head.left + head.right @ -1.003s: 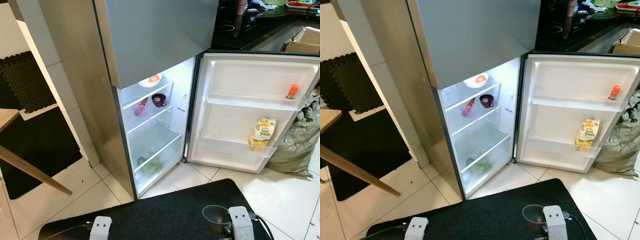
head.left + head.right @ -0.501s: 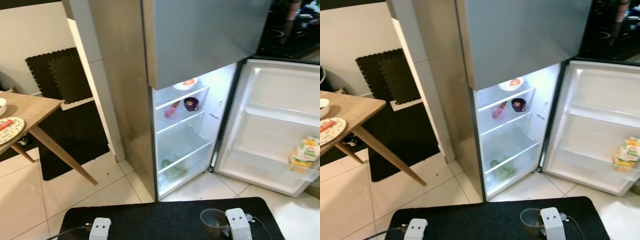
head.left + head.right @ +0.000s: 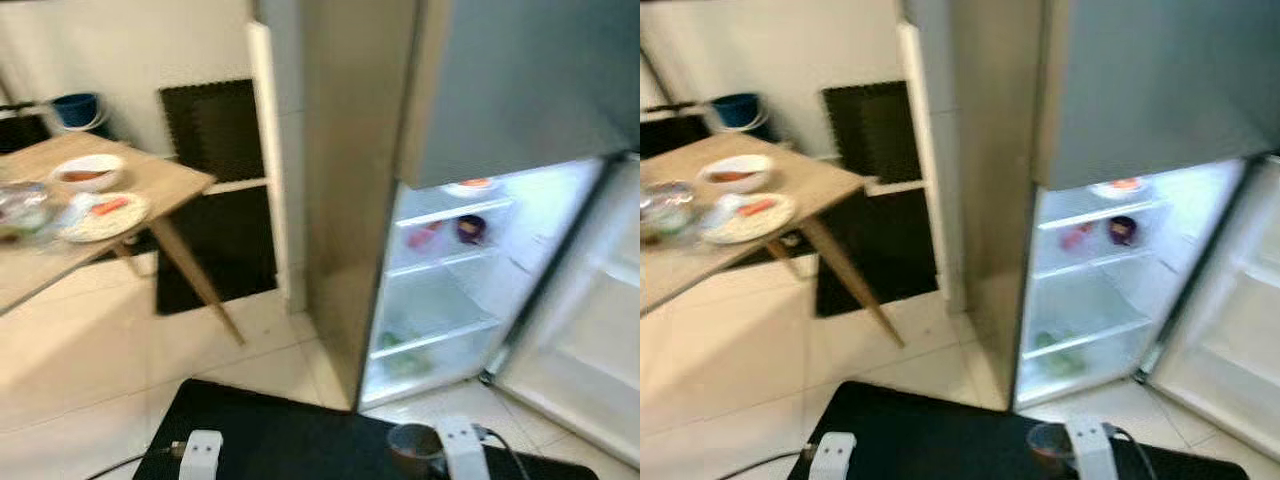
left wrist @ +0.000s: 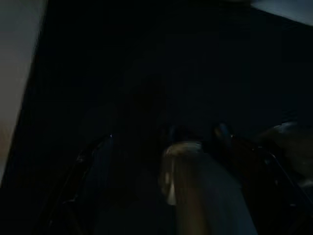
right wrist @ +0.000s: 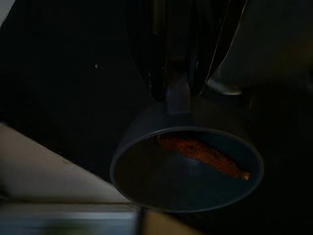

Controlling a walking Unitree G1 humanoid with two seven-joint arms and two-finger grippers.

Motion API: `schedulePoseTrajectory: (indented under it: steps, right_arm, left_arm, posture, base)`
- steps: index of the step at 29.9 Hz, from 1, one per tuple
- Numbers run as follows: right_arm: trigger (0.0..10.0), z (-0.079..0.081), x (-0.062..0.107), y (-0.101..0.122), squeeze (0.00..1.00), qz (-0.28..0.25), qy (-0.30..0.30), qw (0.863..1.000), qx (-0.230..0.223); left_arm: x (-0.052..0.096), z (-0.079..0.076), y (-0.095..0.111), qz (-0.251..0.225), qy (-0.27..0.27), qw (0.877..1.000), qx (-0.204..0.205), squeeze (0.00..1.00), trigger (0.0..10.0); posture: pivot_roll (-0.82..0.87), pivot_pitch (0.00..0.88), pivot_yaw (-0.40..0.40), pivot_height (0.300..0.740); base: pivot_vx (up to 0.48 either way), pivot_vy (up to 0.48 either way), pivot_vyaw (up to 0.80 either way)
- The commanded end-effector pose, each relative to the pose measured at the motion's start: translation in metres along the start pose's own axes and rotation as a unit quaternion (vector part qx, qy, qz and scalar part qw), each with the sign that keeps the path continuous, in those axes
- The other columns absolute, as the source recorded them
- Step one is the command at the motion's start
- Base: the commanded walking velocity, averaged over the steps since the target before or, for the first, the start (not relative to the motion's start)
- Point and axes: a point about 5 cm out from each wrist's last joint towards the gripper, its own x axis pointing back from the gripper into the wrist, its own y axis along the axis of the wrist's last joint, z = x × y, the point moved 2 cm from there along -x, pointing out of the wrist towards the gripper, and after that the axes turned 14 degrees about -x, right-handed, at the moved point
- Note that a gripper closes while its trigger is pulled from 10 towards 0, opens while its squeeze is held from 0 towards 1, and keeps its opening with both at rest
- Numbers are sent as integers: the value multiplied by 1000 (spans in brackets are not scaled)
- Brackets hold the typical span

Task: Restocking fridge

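Note:
My right gripper (image 5: 178,95) is shut on the handle of a grey bowl (image 5: 146,181), which holds a reddish-brown piece of food (image 5: 203,155). In the eye views the bowl (image 3: 408,448) hangs low at my right side. The fridge (image 3: 360,180) stands ahead on the right with its lower door (image 3: 590,350) swung open. On its lit shelves are a white bowl with something orange (image 3: 468,186), a purple cup (image 3: 470,228) and a pink item (image 3: 425,238). Greens (image 3: 405,355) lie in the bottom drawer. The left arm's wrist (image 3: 200,455) hangs low; its own view is very dark.
A wooden table (image 3: 160,185) on the left carries a white bowl (image 3: 88,172), a plate of food (image 3: 103,216) and a clear container (image 3: 22,210). A blue bucket (image 3: 75,108) and black foam mats (image 3: 215,120) are by the wall. Pale floor tiles (image 3: 120,360) lie between.
The camera has swung left: the fridge now sits at the right of the picture and the table with dishes has come into view. The bowl stays in my right gripper.

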Motion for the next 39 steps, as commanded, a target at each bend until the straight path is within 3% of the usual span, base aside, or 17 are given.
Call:
schedulePoseTrajectory:
  steps: [1, 6, 9, 16, 39]
  right_arm:
    - [10000, 1, 0, -2, 0, 6, 0, 1000, 7]
    - [10000, 4, 0, -6, 0, 13, 1, 1000, 8]
    - [10000, 3, 0, -5, 0, 4, -7, 1000, -24]
    - [10000, 4, -1, -2, 0, -4, -8, 1000, -29]
    - [10000, 12, -4, 5, 0, -14, 0, 1000, -20]
  left_arm:
    - [0, 2, 1, 4, 1, 1000, -8, 0, 10000]
    - [-1, 1, 1, 4, 2, 1000, -9, 0, 10000]
    - [-1, 1, 4, 2, 4, 1000, -10, 0, 10000]
    - [-1, 0, 5, 0, -4, 1000, -12, 0, 10000]
    - [-1, -2, 5, -1, -17, 1000, -7, 0, 10000]
  posture:
    - [-136, 0, -13, 740]
    - [-129, 0, -14, 740]
    - [-125, 0, -15, 740]
    - [-130, 0, -5, 740]
    - [-131, 0, 4, 740]
  base:
    - [0, 0, 781]
    - [0, 0, 781]
    - [0, 0, 0]
    - [0, 0, 0]
    - [0, -459, 0]
